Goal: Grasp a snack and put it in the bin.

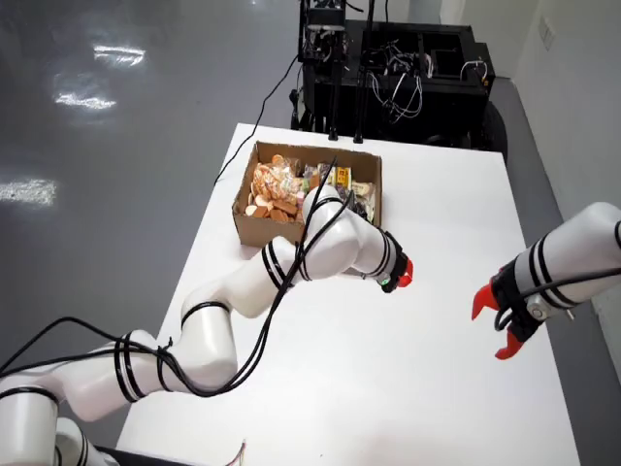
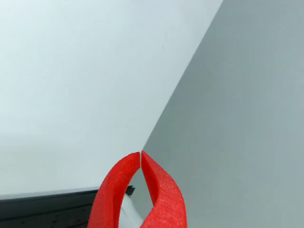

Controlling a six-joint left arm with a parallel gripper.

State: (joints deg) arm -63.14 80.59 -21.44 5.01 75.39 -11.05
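Clearly the gripper was pinched shut on nothing, hanging over the table just beside the cardboard box where the snacks lay. It would need to open wide first, then come down squarely over one packet.

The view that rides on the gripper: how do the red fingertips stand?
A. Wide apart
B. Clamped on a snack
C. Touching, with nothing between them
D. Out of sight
C: the gripper shows its red fingertips meeting at a hairline seam, with only bare table and floor beyond them and no snack in between.
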